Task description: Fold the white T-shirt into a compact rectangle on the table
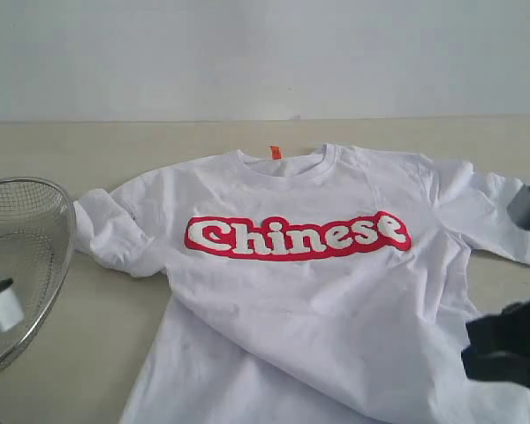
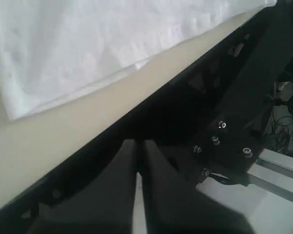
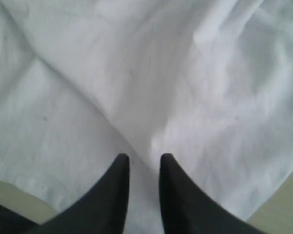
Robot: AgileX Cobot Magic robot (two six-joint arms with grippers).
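The white T-shirt (image 1: pixel 318 300) lies chest up on the pale beige table (image 1: pixel 88 150), with red "Chinese" lettering and an orange neck tag. Both sleeves are rumpled, and creases run across the lower body. My right gripper (image 3: pixel 144 158) hovers over the shirt's cloth (image 3: pixel 136 73) near its lower right part. Its jaws stand a little apart, with a fold ridge running towards the gap and nothing pinched. My left gripper (image 2: pixel 139 144) is shut and empty, beyond the table's edge (image 2: pixel 63 131), with a shirt corner (image 2: pixel 88 44) some way off.
A round wire-mesh basket (image 1: pixel 26 247) stands at the left, close to the shirt's sleeve. A grey part of the left arm (image 1: pixel 0 309) shows in front of it. The black right arm (image 1: pixel 508 349) covers the shirt's lower right corner. A dark frame (image 2: pixel 224 97) runs under the table edge.
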